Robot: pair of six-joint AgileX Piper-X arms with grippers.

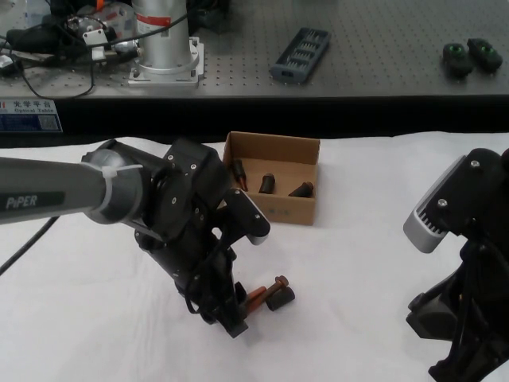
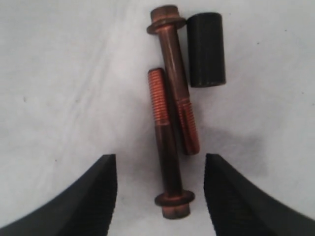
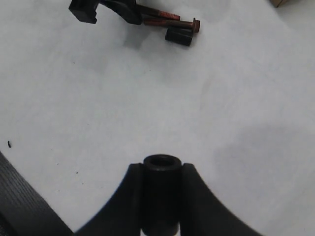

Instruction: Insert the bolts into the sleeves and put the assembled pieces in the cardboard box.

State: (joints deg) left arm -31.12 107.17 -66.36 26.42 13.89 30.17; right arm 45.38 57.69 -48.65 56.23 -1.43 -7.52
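Lower centre, high view: Left pincer (image 2: 160, 182), wide open, straddles two touching bolts; neither is nipped. Right pincer (image 3: 161, 211) grips a sleeve (image 3: 161, 172).

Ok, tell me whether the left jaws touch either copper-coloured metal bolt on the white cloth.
Apart. The left wrist view shows bare white cloth between each open left jaw and the copper-coloured metal bolts lying between them.

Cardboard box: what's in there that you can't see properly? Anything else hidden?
- The pieces in the cardboard box, high view: too small to tell whether bolts are inside sleeves.
- The sleeve in the right tool, right wrist view: lower end cut off by the picture's edge.
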